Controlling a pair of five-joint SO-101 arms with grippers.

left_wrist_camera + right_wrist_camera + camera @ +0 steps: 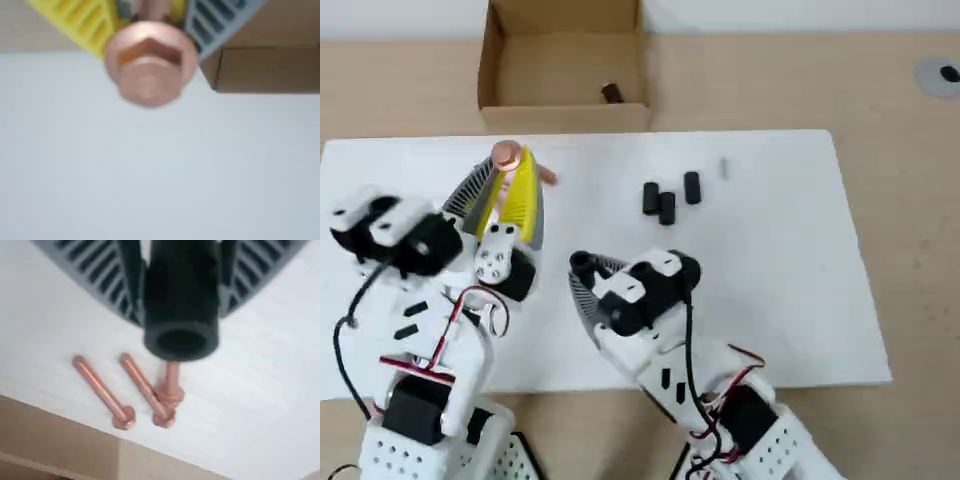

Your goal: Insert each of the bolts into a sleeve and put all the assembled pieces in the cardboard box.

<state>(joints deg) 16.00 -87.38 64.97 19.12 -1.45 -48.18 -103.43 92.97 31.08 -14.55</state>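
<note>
My left gripper (pixel 508 165), with one yellow and one grey finger, is shut on a copper bolt (pixel 506 154) near the back left of the white mat; the bolt's hex head (pixel 149 65) faces the left wrist camera. My right gripper (pixel 584 272) is shut on a black sleeve (pixel 582 264) over the middle of the mat, its open end (pixel 181 340) facing the right wrist camera. Beyond it, three copper bolts (pixel 145 390) lie on the mat. Three loose black sleeves (pixel 666 197) lie at the back centre. The cardboard box (pixel 563 105) stands behind the mat with one dark piece (pixel 611 93) inside.
The white mat (pixel 780 300) covers most of the wooden table. The tip of another bolt (pixel 547 176) pokes out beside the left gripper. A box corner (pixel 265 67) is close to the left gripper. A round grey disc (pixel 940 75) sits at the far right.
</note>
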